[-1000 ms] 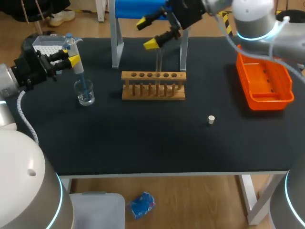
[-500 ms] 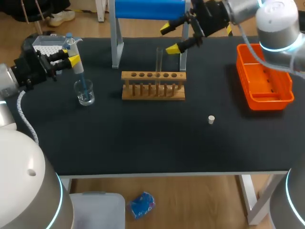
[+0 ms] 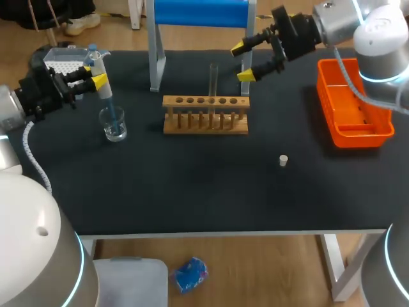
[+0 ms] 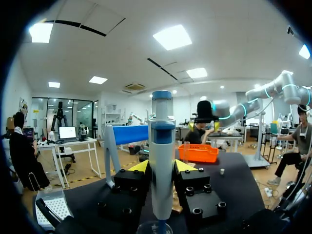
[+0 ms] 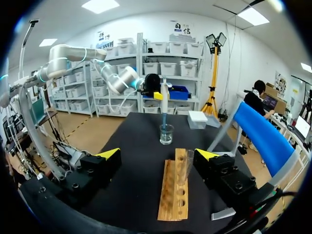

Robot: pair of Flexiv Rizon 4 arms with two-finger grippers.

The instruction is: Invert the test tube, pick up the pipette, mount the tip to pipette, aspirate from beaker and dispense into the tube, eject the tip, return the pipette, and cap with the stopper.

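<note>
My left gripper [image 3: 96, 80] is shut on the white and blue pipette [image 3: 102, 83], which stands upright with its tip down in the glass beaker [image 3: 114, 125]. In the left wrist view the pipette [image 4: 161, 161] rises between the yellow fingertips [image 4: 141, 166]. A glass test tube [image 3: 213, 80] stands upright in the wooden rack [image 3: 206, 115]. My right gripper [image 3: 245, 61] hangs open behind and right of the tube, holding nothing; the tube [image 5: 185, 168] and rack [image 5: 175, 195] lie ahead of my right gripper [image 5: 158, 154]. The white stopper [image 3: 284, 160] lies on the mat.
An orange tray [image 3: 353, 109] sits at the right. A tip box [image 3: 64, 61] stands at the back left corner. A blue-topped metal stand [image 3: 199, 13] straddles the back, behind the rack.
My right arm has drawn back to the right, away from above the test tube, its gripper still open. The left arm and pipette have not moved.
</note>
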